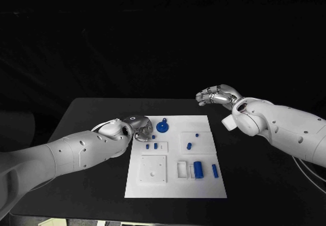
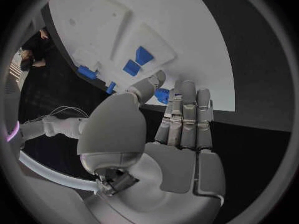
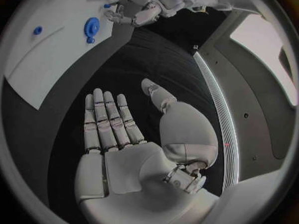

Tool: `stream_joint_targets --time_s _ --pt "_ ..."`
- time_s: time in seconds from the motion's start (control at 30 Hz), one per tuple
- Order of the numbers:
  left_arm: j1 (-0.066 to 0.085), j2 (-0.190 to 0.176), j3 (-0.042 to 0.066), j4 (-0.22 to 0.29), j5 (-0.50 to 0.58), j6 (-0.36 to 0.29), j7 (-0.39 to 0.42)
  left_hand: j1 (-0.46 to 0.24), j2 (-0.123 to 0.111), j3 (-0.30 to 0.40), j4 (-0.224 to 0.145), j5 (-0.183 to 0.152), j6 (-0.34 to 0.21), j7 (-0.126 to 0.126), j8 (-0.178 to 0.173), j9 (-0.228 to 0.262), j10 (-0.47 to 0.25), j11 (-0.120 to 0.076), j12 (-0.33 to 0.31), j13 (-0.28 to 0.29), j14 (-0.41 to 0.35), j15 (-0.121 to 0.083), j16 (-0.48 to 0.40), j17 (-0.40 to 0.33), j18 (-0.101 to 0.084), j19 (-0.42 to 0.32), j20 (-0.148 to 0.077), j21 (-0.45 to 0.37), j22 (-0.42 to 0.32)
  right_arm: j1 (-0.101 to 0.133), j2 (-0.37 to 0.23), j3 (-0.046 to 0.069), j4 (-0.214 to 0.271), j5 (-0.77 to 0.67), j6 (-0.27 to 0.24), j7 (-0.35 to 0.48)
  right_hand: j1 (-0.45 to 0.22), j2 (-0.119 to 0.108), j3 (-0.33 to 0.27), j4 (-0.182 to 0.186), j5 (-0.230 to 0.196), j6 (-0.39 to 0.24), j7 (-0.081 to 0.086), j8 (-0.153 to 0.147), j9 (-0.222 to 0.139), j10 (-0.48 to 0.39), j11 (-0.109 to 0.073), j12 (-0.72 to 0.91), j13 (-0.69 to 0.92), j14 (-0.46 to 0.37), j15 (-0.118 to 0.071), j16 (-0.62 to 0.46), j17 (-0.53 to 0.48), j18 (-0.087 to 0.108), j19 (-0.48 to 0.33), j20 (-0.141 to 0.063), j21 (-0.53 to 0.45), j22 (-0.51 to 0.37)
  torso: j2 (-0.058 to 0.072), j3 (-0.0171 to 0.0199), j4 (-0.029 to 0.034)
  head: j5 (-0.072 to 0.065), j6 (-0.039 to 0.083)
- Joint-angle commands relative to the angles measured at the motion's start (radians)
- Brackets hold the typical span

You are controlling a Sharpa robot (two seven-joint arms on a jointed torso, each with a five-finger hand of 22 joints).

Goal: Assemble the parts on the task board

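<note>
The black table point(image 1: 88, 113) lay before me with the white task board point(image 1: 175, 188) in its middle, its long axis running away from me. My left hand point(image 1: 138, 128) was low over the board's far left corner, fingers curled and close together with nothing in them, their tips just beside the round blue gear-like part point(image 1: 162, 126) near the far edge, with no clear contact. My right hand point(image 1: 217, 95) hung off the board beyond its far right corner, above bare table, palm flat in its wrist view, fingers loosely extended and holding nothing. On the near half of the board, the blue cylinder point(image 1: 198, 169) lay flat just beside a white open-topped tray point(image 1: 181, 170), its long axis pointing away from me, parallel to the board's long edges; the thinner blue pin point(image 1: 215, 170) lay to its right, pointing the same way. Small blue pegs point(image 1: 151, 146) stood near my left hand, and two more point(image 1: 193, 141) sat in the square recess point(image 1: 192, 141) on the right. I judged all these parts light, rigid and smooth, likely plastic, so apt to roll or slip; I would take the cylinder across its middle from both sides, the pin likewise, and the gear by its rim or small top tab.
</note>
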Motion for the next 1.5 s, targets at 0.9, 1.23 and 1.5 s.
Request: stream_joint_targets --time_s 0.9,1.23,1.5 --pt "0.101 -0.153 0.033 0.146 1.191 0.005 0.385 -0.08 0.082 -0.077 0.01 -0.002 0.011 0.003 0.067 0.018 -0.014 0.01 0.02 0.006 -0.08 0.022 -0.125 -0.057 -0.015 -0.083 -0.021 -0.078 -0.041 -0.067 0.006 -0.035 0.027 -1.01 -0.065 -0.151 0.209 -0.091 0.082 -0.016 -0.084 0.165 -0.036 0.05 0.019 0.222 -0.122 0.07 0.043 0.531 -0.217 0.509 0.375 0.107 0.663 -0.199 0.385 0.198 0.001 -0.0006 0.0018 -0.066 0.029" --pt "0.113 -0.173 0.033 0.201 1.294 0.03 0.424 -0.105 0.113 -0.097 -0.048 0.0 -0.023 0.015 0.08 0.007 -0.055 0.033 -0.014 -0.017 -0.121 0.099 -0.37 -0.152 -0.014 -0.147 0.055 -0.179 -0.097 -0.093 0.022 -0.053 0.028 -1.08 -0.088 -0.189 0.199 -0.096 0.099 -0.019 -0.089 0.159 -0.035 0.033 0.014 0.214 -0.115 0.04 0.043 0.516 -0.211 0.752 0.497 0.107 0.743 -0.248 0.533 0.305 0.0 -0.0009 0.0014 -0.068 0.026" --pt "0.113 -0.17 0.033 0.208 1.317 0.037 0.426 -0.109 0.123 -0.096 -0.055 0.001 -0.026 0.016 0.085 0.004 -0.053 0.034 -0.015 -0.019 -0.128 0.11 -0.415 -0.162 -0.011 -0.154 0.066 -0.19 -0.102 -0.107 0.035 -0.06 0.021 -1.098 -0.095 -0.2 0.197 -0.098 0.108 -0.018 -0.094 0.159 -0.033 0.032 0.014 0.212 -0.113 0.035 0.042 0.512 -0.209 0.765 0.496 0.107 0.745 -0.251 0.541 0.304 0.001 -0.0011 0.0007 -0.066 0.023"
